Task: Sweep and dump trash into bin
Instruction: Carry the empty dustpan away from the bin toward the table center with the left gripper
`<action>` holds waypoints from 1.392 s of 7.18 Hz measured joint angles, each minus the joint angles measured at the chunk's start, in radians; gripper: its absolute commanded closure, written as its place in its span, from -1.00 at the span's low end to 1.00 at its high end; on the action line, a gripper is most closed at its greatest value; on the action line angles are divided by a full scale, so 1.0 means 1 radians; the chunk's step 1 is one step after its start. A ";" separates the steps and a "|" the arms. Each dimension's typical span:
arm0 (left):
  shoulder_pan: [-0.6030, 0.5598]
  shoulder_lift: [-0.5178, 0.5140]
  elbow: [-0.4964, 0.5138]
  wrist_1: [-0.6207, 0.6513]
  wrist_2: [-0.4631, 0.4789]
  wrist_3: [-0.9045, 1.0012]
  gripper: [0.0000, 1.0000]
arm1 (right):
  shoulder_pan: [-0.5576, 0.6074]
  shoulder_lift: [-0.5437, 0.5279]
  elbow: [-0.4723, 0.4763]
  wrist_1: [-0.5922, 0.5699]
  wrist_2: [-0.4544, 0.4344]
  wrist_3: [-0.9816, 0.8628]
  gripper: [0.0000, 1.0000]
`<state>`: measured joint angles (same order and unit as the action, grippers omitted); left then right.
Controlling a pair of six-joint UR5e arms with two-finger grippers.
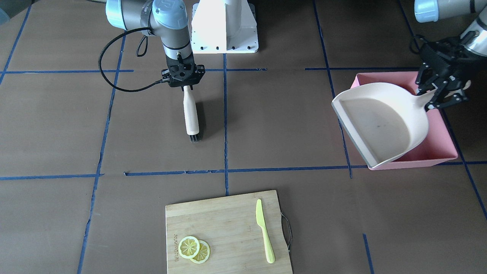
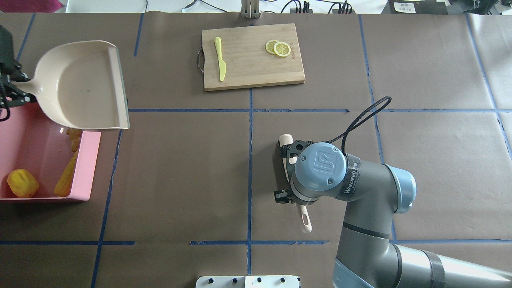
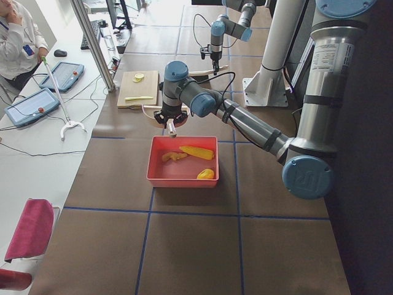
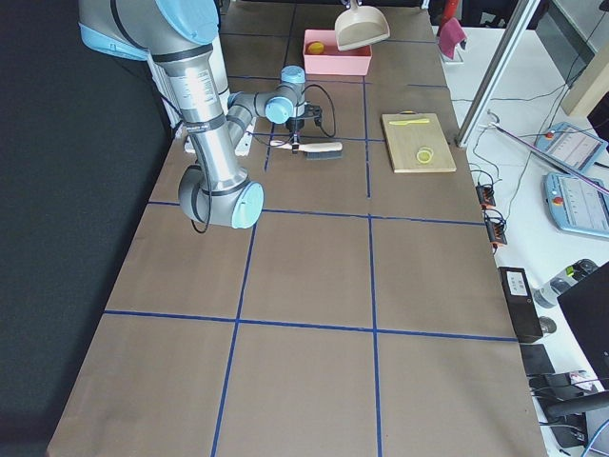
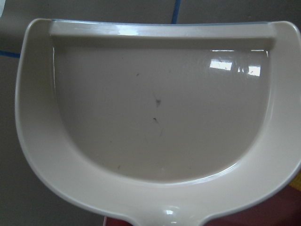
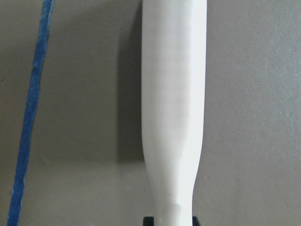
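My left gripper is shut on the handle of the cream dustpan, held tilted above the pink bin. The pan is empty. In the overhead view the bin holds the corn cob, the lemon-like fruit and the ginger root, which is partly hidden under the pan. My right gripper is shut on the cream handle of a brush near the table's middle, bristles at the table surface.
A wooden cutting board with two lemon slices and a pale green knife lies at the table's far side from the robot. The white robot base stands behind the brush. Blue tape lines cross the brown table.
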<state>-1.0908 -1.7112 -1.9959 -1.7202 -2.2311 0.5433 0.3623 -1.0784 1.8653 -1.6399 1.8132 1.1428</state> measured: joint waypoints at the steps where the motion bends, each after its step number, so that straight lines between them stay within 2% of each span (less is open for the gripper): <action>1: 0.094 -0.052 0.004 -0.004 0.004 -0.083 1.00 | 0.001 0.000 0.000 0.000 0.000 0.000 1.00; 4: 0.341 -0.181 0.054 -0.007 0.068 -0.218 1.00 | 0.001 0.001 0.003 0.000 0.000 0.008 1.00; 7: 0.456 -0.272 0.134 -0.015 0.170 -0.221 1.00 | -0.008 0.011 0.009 0.000 -0.009 0.110 1.00; 10: 0.506 -0.294 0.205 -0.070 0.229 -0.218 0.96 | -0.028 0.012 0.011 0.000 -0.059 0.135 1.00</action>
<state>-0.5845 -2.0052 -1.7906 -1.7901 -2.0017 0.3250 0.3345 -1.0662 1.8760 -1.6398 1.7547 1.2783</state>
